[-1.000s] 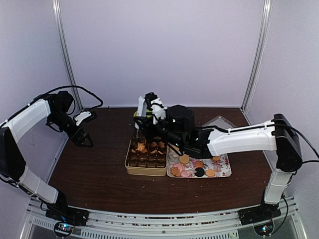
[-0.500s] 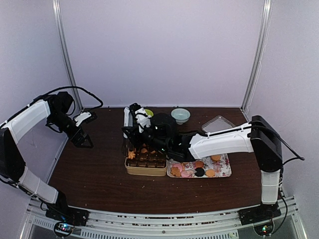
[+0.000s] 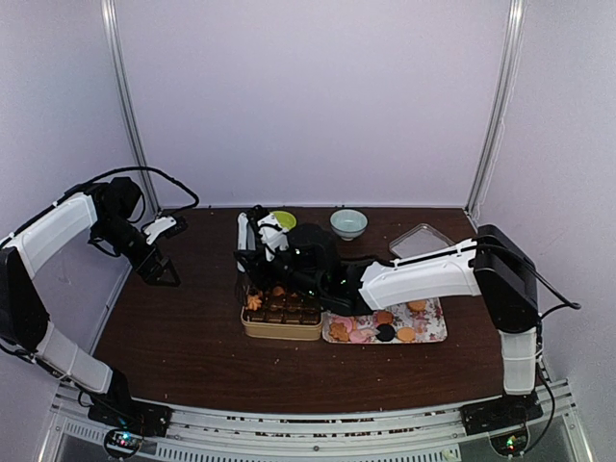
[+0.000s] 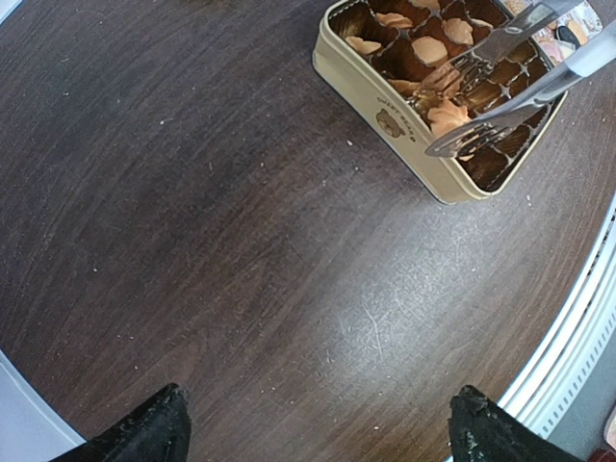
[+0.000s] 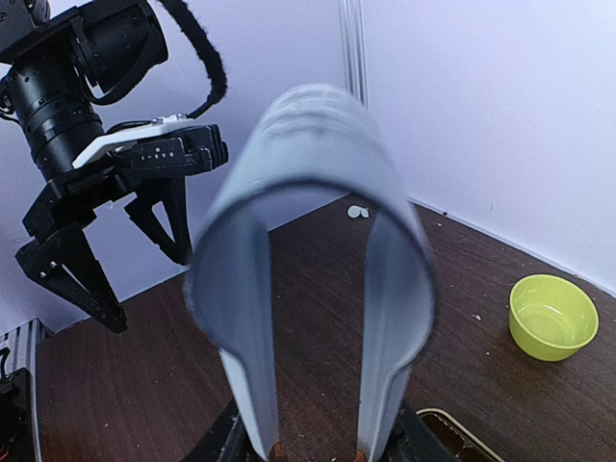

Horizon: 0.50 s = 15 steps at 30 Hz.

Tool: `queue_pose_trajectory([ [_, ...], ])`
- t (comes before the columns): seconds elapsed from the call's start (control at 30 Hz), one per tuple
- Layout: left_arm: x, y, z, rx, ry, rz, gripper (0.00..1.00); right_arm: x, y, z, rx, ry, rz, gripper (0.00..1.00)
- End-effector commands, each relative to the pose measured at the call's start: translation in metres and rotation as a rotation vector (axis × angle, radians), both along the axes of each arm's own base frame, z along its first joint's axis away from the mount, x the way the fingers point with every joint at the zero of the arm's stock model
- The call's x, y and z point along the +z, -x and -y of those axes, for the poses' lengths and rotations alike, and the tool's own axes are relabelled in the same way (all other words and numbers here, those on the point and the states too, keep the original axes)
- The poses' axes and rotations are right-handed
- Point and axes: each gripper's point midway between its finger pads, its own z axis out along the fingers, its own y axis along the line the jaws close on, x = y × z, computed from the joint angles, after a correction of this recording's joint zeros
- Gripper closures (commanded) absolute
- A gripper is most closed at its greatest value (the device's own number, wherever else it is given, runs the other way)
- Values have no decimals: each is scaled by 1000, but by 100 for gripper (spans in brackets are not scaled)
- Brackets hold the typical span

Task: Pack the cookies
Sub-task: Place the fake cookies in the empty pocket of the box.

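Note:
A tan tin (image 3: 279, 333) of dark paper cups holds several orange cookies (image 4: 428, 48). More cookies (image 3: 371, 329), orange, pink and dark, lie on the floral tray (image 3: 431, 330) to its right. My right gripper (image 3: 265, 252) is shut on metal tongs (image 4: 500, 115), whose tips hang slightly apart over the tin's left cups. An orange cookie (image 4: 448, 115) lies in a cup just under those tips. In the right wrist view the tongs (image 5: 308, 144) rise from the right gripper (image 5: 318, 448). My left gripper (image 4: 322, 423) stands open over bare wood, far left of the tin.
A yellow-green bowl (image 3: 284, 219) and a pale blue bowl (image 3: 348, 223) stand behind the tin. A clear plastic lid (image 3: 422, 239) lies at the back right. The left gripper (image 5: 146, 289) hangs by the left wall. White panels close three sides.
My right arm has moved a little left and down, to the tin's left cups. An orange cookie now shows in a left cup. The left arm has stayed still.

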Motion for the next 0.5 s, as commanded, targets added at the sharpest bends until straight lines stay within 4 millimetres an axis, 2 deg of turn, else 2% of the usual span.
queue_pose_trajectory([
  [0.0,9,-3,1,-10,19,37,4,32,-7,8,-29,-68,51,60],
  [0.27,11,-5,3,-10,31,38,4,54,-5,16,-31,-90,95,59],
  [0.47,12,-5,3,-9,36,35,4,50,0,12,7,-99,82,54],
])
